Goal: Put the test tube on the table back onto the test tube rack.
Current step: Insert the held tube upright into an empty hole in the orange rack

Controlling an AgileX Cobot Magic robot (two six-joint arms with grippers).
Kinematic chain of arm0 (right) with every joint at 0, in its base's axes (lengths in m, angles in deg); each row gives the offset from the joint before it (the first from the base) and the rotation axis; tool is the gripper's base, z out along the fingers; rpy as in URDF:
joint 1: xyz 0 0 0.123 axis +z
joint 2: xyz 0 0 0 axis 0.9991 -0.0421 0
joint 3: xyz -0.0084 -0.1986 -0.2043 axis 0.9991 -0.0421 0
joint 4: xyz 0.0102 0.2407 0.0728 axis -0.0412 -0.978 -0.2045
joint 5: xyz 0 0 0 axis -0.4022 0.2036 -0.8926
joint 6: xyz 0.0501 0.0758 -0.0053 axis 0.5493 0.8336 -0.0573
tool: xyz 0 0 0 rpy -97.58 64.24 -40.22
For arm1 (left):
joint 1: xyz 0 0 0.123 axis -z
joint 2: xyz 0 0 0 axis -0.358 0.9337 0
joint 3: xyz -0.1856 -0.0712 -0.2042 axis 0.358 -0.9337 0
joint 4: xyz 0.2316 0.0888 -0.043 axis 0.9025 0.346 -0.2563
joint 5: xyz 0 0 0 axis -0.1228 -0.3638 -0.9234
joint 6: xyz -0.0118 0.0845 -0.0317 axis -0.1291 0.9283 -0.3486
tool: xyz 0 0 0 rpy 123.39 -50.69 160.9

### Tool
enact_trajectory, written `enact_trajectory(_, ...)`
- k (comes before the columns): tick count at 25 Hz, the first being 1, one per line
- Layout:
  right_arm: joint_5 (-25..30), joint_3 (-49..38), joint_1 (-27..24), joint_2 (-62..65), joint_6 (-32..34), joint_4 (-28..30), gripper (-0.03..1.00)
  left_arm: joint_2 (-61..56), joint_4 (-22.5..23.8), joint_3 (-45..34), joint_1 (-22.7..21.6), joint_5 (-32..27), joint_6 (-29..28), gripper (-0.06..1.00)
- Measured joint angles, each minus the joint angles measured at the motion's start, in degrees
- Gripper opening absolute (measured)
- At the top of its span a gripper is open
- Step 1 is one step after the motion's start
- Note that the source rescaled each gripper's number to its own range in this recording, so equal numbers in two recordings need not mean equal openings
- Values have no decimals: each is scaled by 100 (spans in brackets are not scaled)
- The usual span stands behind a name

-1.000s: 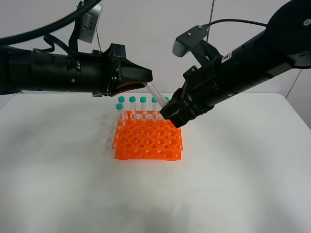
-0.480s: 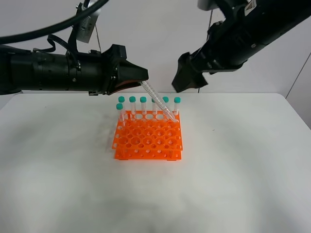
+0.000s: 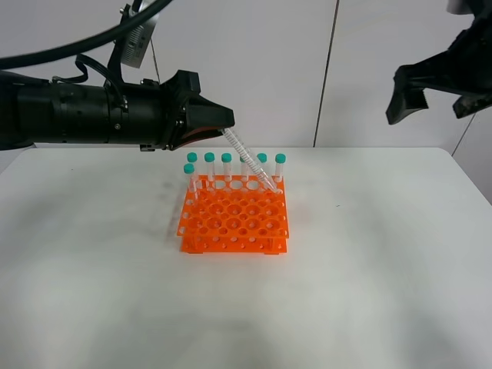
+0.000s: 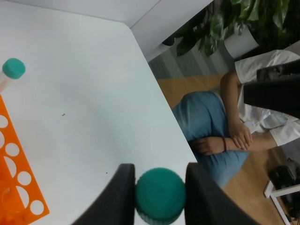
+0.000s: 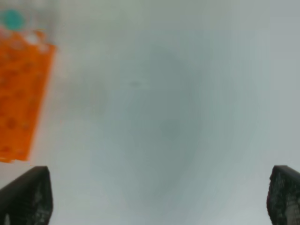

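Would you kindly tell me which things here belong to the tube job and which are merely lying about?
Job: slanted tube, clamped in left pincer; orange rack beneath its tip.
Just about: other tubes standing in the rack; open right pincer, up at the side; plant; seated person.

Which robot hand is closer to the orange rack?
Left. The left gripper hangs well above the rack, near the middle of its back edge, holding a tilted test tube; the right gripper is high up, far to the right.

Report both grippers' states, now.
Left gripper: shut on the test tube.
Right gripper: open, holding nothing.
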Motion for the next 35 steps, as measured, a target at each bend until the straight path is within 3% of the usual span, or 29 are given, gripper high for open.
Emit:
enact_trajectory(3,280,0,-346,0,-106,6,100,0,0,0,0,0,0,0)
enact_trajectory(7,618,0,-391,0,-176,-20,100,0,-18,0,0,0,0,0)
enact_trajectory(15,626,-168,-391,570,-24,-25,100,0,-18,0,0,-45,0,0)
enact_trajectory(20,631,-1301,-391,1890,134,-176,100,2,-18,0,0,-45,0,0)
enact_trajectory(24,613,-2725,-391,3530,175,-382,100,7,-18,0,0,-45,0,0)
enact_trajectory(30,-79,-4506,-391,6079,172,-411,100,7,-18,0,0,-51,0,0)
enact_trajectory(35,-238,-5270,-391,7665,89,-438,100,7,-18,0,0,-51,0,0)
